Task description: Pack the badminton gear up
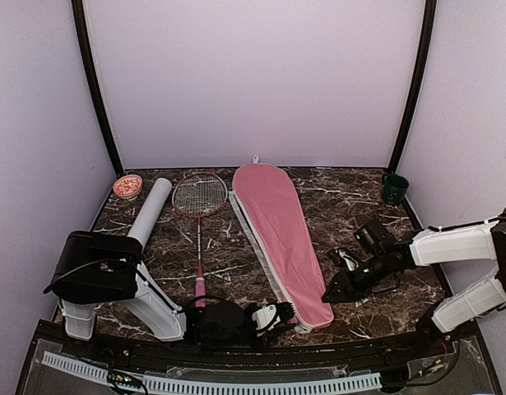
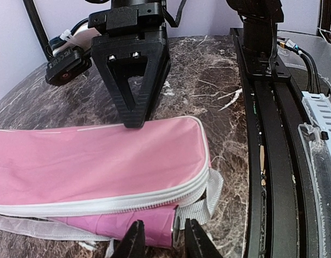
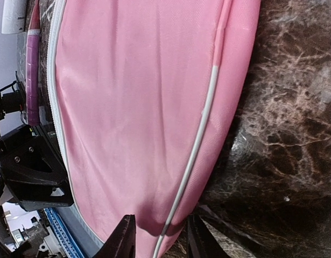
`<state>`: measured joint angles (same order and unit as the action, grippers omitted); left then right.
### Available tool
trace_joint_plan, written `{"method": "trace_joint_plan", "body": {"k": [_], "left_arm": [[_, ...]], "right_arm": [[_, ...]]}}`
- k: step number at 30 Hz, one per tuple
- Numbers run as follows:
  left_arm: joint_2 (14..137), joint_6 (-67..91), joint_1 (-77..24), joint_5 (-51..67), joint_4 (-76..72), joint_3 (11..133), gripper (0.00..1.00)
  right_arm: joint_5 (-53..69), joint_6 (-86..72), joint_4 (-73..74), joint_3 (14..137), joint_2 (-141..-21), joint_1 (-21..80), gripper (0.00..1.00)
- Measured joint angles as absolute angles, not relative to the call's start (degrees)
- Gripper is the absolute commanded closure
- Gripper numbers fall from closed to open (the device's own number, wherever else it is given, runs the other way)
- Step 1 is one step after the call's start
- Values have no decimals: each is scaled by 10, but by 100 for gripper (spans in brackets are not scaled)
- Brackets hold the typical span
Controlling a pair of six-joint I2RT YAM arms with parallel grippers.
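Early: cover unzipped, one handle inside; second racket and tube left of cover, unpacked. Left claw, right claw apart at cover.

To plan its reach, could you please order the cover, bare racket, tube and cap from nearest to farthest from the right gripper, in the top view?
From the right gripper:
1. Cover, right at its fingertips.
2. Racket, left of the cover.
3. Tube, farther left.
4. Cap, in the far left corner.
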<state>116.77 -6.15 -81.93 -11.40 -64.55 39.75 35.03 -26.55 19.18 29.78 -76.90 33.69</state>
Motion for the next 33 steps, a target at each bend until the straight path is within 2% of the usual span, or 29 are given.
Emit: {"method": "trace_joint_plan", "body": {"k": [6,14,23,33], "left_arm": [[1170,-52,-819,-117,-645,398,73],[1169,-40,-826,-128,-639,374,62],[1169,-39,-835,-145,-632,373,77],[1190,-54,-829,-155,-631,409,81]], "right_arm": [[372,-274,160,288,-781,339,75],[380,-275,143,285,-793,340,76],[389,-275,132,285,-801,344,76],[391,-275,116,285,-806,362,77]]}}
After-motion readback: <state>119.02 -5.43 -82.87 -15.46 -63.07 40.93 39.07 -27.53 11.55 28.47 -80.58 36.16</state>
